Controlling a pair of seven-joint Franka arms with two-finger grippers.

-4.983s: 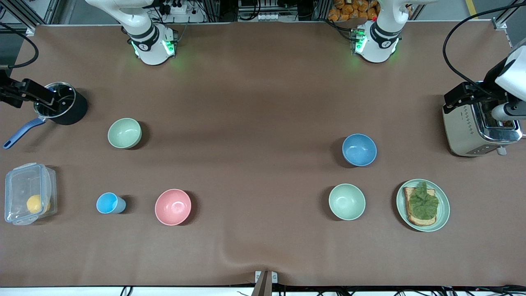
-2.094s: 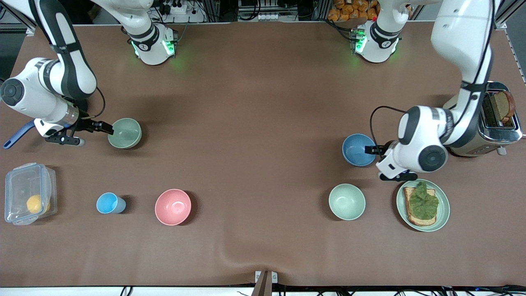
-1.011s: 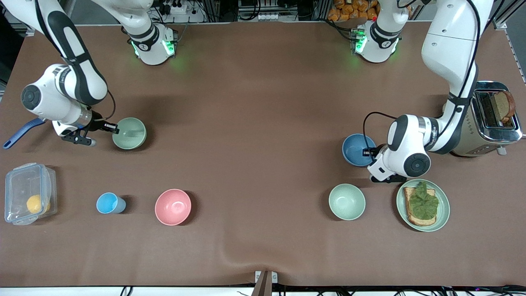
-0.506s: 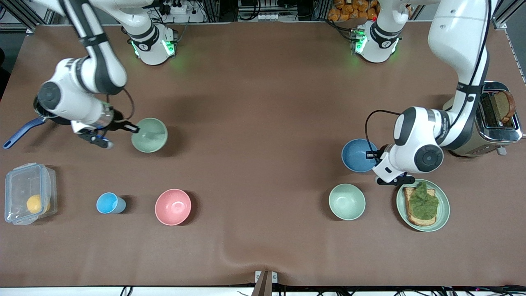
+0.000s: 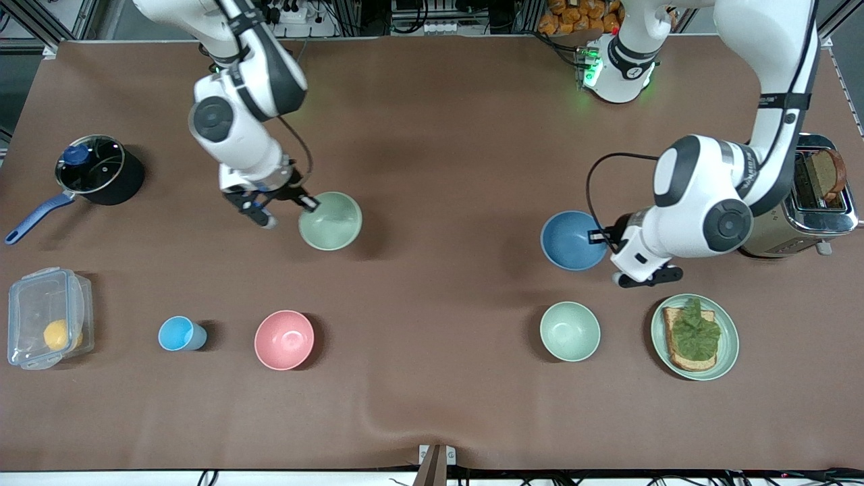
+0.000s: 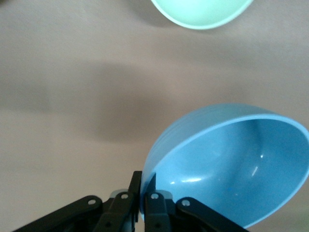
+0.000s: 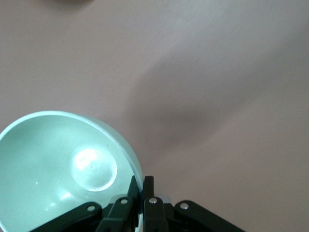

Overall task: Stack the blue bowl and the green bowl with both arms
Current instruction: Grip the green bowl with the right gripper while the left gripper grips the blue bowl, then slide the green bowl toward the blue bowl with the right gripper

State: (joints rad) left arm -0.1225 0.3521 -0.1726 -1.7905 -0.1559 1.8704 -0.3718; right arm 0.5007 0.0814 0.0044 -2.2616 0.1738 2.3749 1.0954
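My left gripper (image 5: pixel 599 237) is shut on the rim of the blue bowl (image 5: pixel 571 240) and holds it in the air over the table toward the left arm's end; the left wrist view shows the bowl (image 6: pixel 231 166) tilted with its rim between my jaws. My right gripper (image 5: pixel 307 202) is shut on the rim of the green bowl (image 5: pixel 332 221) and holds it above the middle of the table; the right wrist view shows that bowl (image 7: pixel 63 169) pinched at its rim.
A mint-green bowl (image 5: pixel 570 331) and a green plate with toast (image 5: pixel 694 336) lie nearer the camera below the blue bowl. A pink bowl (image 5: pixel 284 339), light-blue cup (image 5: pixel 179 333), plastic box (image 5: pixel 46 316), black pot (image 5: pixel 101 169) and toaster (image 5: pixel 803 202) stand around.
Both grippers closed on the bowls' rims and lifted them. The right arm has carried the green bowl toward the table's middle; the left arm has raised the blue bowl and moved it slightly toward the middle.
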